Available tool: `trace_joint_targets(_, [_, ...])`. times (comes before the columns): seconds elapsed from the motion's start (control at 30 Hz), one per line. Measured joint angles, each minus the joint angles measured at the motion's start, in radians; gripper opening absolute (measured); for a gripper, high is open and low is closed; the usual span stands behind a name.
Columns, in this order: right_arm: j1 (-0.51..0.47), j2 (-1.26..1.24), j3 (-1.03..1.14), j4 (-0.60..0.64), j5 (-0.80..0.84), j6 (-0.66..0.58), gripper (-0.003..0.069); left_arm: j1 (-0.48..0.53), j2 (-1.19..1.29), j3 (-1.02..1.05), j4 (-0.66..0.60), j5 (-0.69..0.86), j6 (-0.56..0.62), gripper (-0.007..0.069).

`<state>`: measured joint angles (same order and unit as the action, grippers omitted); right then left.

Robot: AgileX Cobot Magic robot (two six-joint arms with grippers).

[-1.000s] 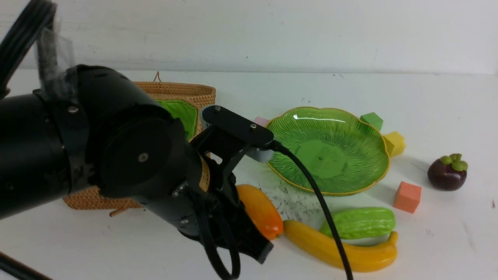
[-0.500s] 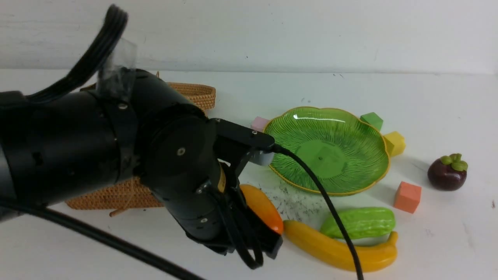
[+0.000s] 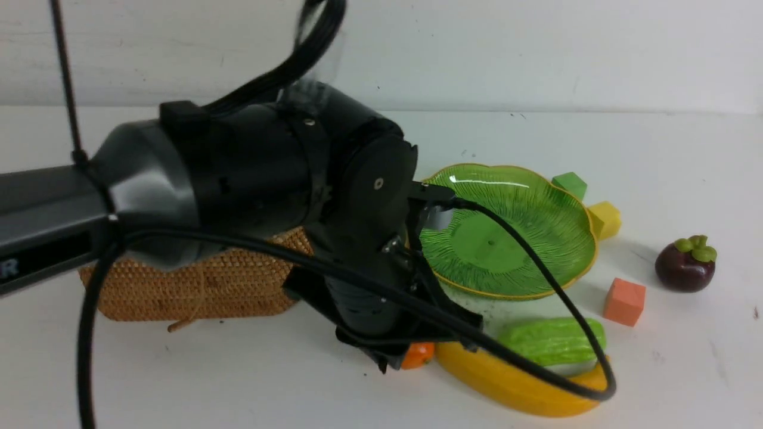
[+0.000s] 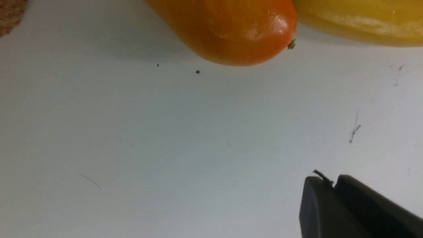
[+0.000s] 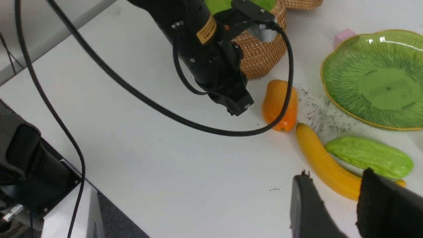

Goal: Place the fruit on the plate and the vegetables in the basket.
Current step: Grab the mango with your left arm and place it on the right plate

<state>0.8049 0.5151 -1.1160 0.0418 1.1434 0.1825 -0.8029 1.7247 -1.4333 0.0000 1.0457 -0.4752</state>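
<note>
The orange-yellow mango lies on the table between the basket and the yellow banana. My left gripper hangs shut and empty just beside the mango, well above the table. In the left wrist view its fingers sit together, a short way from the mango's tip. In the front view my left arm covers most of the mango. The green gourd rests against the banana. The green plate holds nothing. The mangosteen stands far right. My right gripper is part open, high up and well away from the banana.
Small cubes lie around the plate: green, yellow, orange and pink. The left arm's black cable loops down in front of the banana and gourd. Black scuff marks dot the table beside the mango.
My left arm has swung to the right and forward, now hiding most of the basket and mango in the front view. Its gripper has moved across near the mango, still well above the table. The fruit has not moved.
</note>
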Motion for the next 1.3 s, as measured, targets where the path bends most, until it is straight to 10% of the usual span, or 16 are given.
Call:
trace_joint_targets(0.5, [0.0,0.0,0.0,-0.003,0.04,-0.04,0.0236,0.103,0.162,-0.037,0.0,-0.161,-0.218,0.0642])
trace_joint_targets(1.3, [0.0,0.0,0.0,-0.003,0.077,-0.078,0.0235,0.109,0.304,-0.045,0.124,-0.176,-0.347,0.0587])
